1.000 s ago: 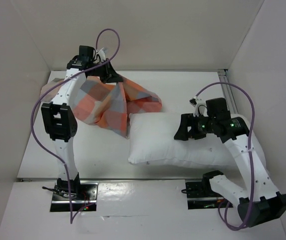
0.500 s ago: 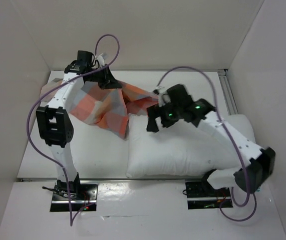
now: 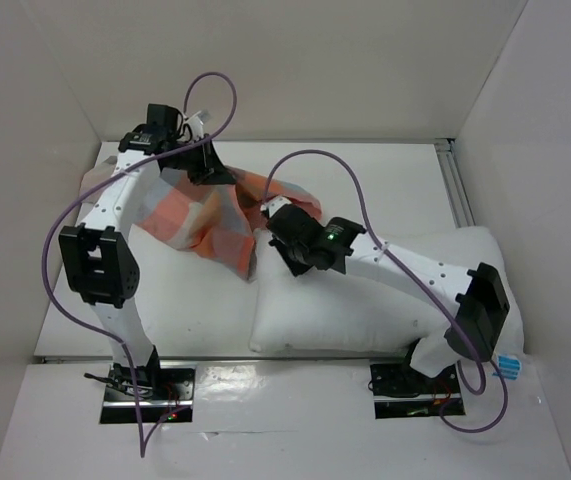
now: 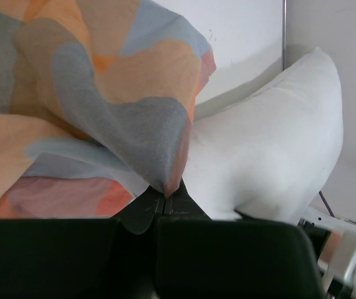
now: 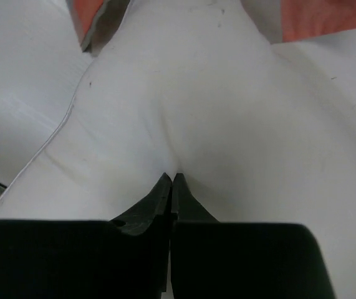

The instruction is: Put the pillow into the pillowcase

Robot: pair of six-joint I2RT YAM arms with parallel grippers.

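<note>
The white pillow [image 3: 365, 300] lies across the table's right half, with its small blue-and-white label [image 3: 508, 365] at the near right edge. The checked pillowcase [image 3: 205, 215] hangs bunched at the back left, its lower edge draped beside the pillow's left end. My left gripper [image 3: 210, 165] is shut on a fold of the pillowcase [image 4: 103, 112] and holds it up; the left wrist view shows the cloth pinched at the tips [image 4: 165, 194]. My right gripper [image 3: 275, 222] is shut on the pillow's far left corner, the white fabric [image 5: 196, 93] creasing into its tips [image 5: 173, 177].
White walls enclose the table at the back and on both sides. A metal rail [image 3: 455, 185] runs along the right wall. Purple cables loop above both arms. The right arm stretches diagonally over the pillow.
My right arm has swung left across the pillow to its far left corner, and its jaws have gone from open to shut on the fabric. The left arm has barely shifted.
</note>
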